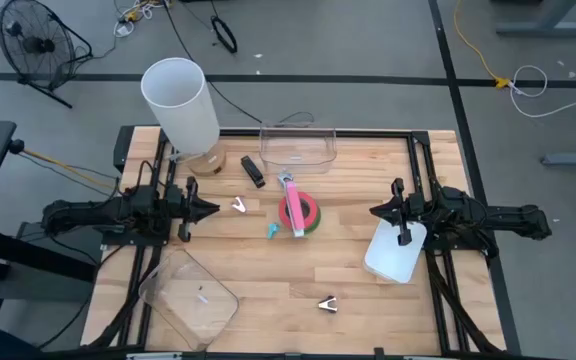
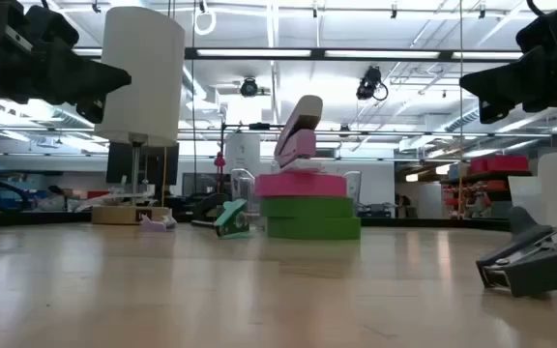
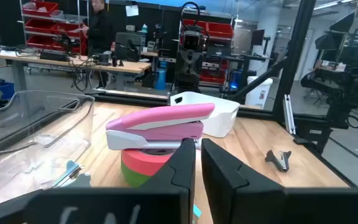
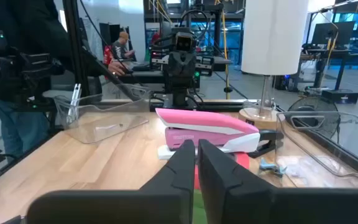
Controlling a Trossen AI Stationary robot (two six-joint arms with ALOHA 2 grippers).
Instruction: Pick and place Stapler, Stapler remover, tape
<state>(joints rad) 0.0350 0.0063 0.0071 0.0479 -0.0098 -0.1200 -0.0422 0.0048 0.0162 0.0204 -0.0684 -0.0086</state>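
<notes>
Resting on a stack of three tape rolls near the middle of the table (image 1: 268,300), the pink stapler (image 1: 292,209) lies across the pink-red tape (image 2: 301,184), which sits flat on the two green tapes (image 2: 313,217). In the low view the stapler's top arm appears tilted upward, so it looks loosely balanced rather than seated. A small teal object (image 1: 271,230), possibly a staple remover, lies just beside the stack; a dark stapler (image 1: 253,170) lies apart toward the clear bin (image 1: 298,146), and a dark claw-shaped piece (image 1: 328,304) lies near the table's front edge.

The left gripper (image 1: 211,209) and the right gripper (image 1: 375,211) hover on opposite sides of the stack, each with its fingers closed together and holding nothing.

Handling, as a judgement: the stapler is rigid, smooth plastic and moderately heavy for its size, with a hinged top that may pivot if pinched at one end; a grip across its narrow body near mid-length seems safest. The tape rolls are light, stiff rings; they are probably best taken across the rim, or by one wall through the central hole. Lifting the stapler first would avoid toppling it.
</notes>
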